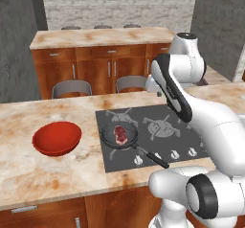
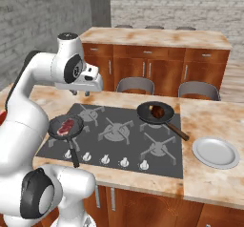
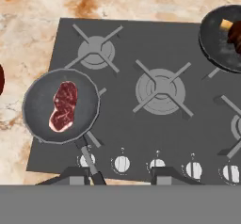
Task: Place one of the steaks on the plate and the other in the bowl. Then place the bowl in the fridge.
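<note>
One steak (image 3: 63, 105) lies in a black pan (image 1: 119, 135) on the front left burner; this steak (image 2: 66, 125) also shows from the right. The other steak (image 2: 156, 110) sits in a second pan (image 3: 225, 36) at the back right of the hob. The red bowl (image 1: 57, 138) stands empty on the counter left of the hob. A white plate (image 2: 215, 152) rests empty on the counter to the right. My gripper (image 2: 80, 92) hangs high over the hob's front half, left of the middle, open, its fingertips (image 3: 73, 175) holding nothing. The fridge is out of view.
The dark cooktop (image 1: 158, 136) has a row of knobs (image 3: 122, 163) along its front edge. Both pan handles (image 2: 177, 133) point toward the front. Three grey stools (image 1: 72, 88) stand behind the island, with a wooden cabinet counter (image 1: 100, 38) beyond.
</note>
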